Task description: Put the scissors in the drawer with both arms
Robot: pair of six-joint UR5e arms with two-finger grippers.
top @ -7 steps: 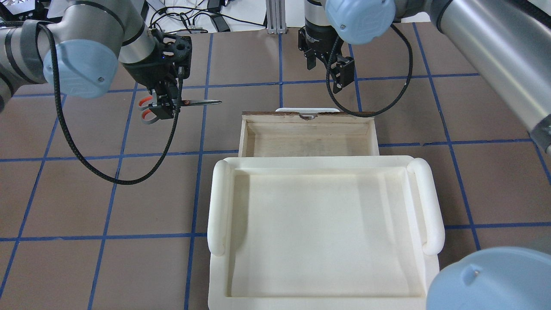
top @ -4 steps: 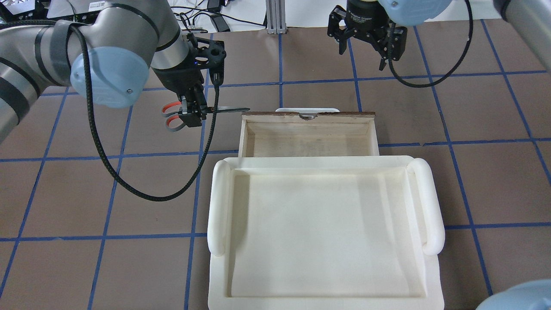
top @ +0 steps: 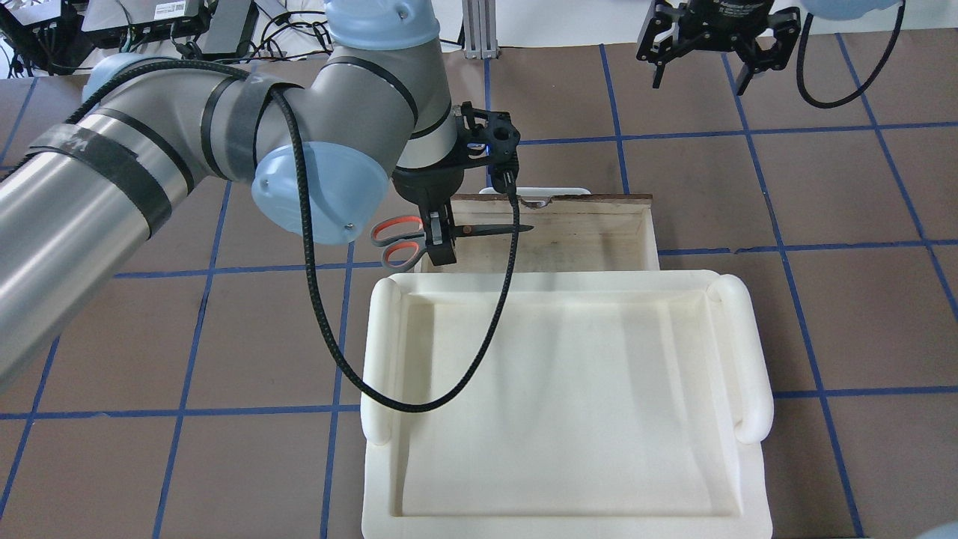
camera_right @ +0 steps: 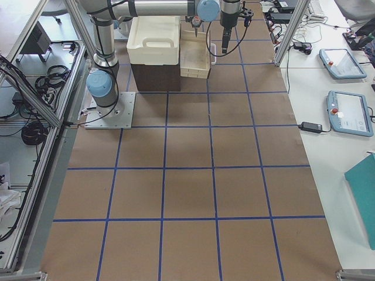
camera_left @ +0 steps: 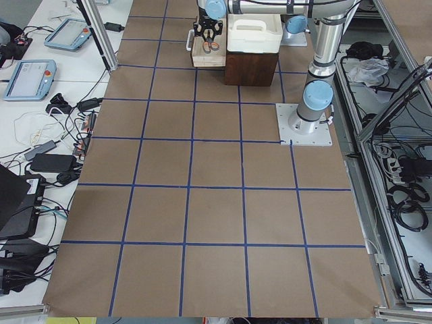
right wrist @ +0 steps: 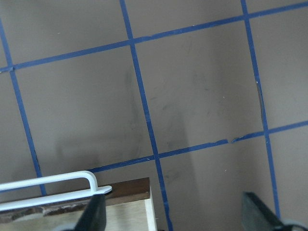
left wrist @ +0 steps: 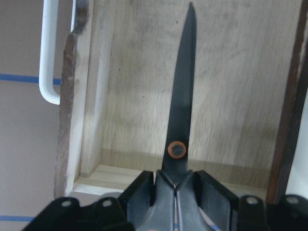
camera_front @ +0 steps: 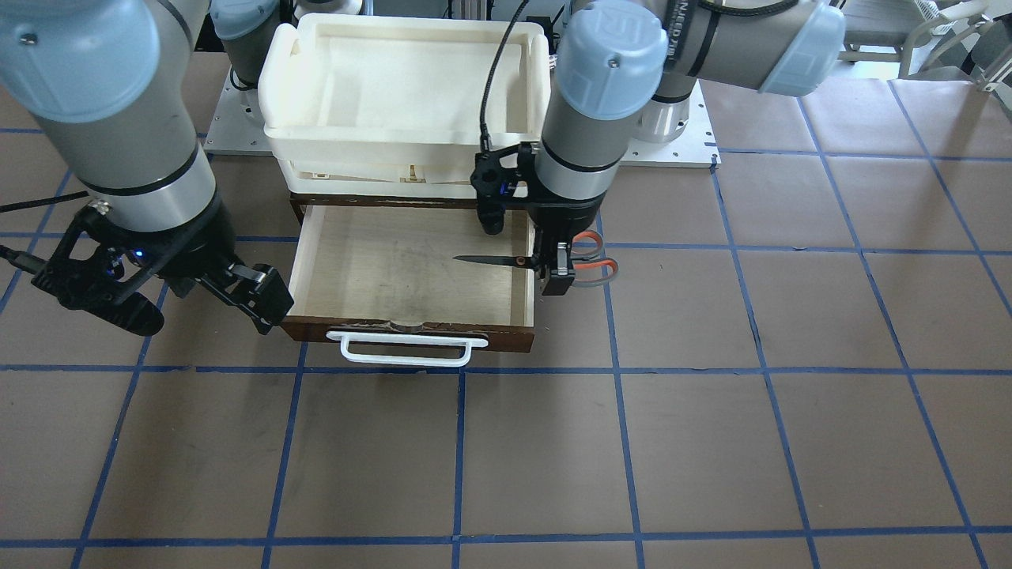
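Observation:
My left gripper [top: 438, 243] is shut on the scissors [top: 490, 229], near the pivot. It holds them level over the left side wall of the open drawer [top: 584, 238]. The orange-lined handles stick out beyond that wall and the dark blades point in over the pale floor. The front view shows the same gripper [camera_front: 555, 275], scissors [camera_front: 486, 259] and drawer [camera_front: 379, 269]. In the left wrist view the blades [left wrist: 184, 91] hang above the drawer floor [left wrist: 130, 96]. My right gripper [top: 703, 69] is open and empty, beyond the drawer's front, and also shows in the front view [camera_front: 202, 310].
A cream-white plastic tray [top: 554, 281] sits on the cabinet just behind the drawer opening. The drawer's white bar handle [camera_front: 407, 348] sticks out from its dark front. The table is brown matting with blue grid tape.
My left gripper has carried the scissors to the right, from the mat to over the drawer's left wall. My right gripper has moved away to the right and farther from the drawer.

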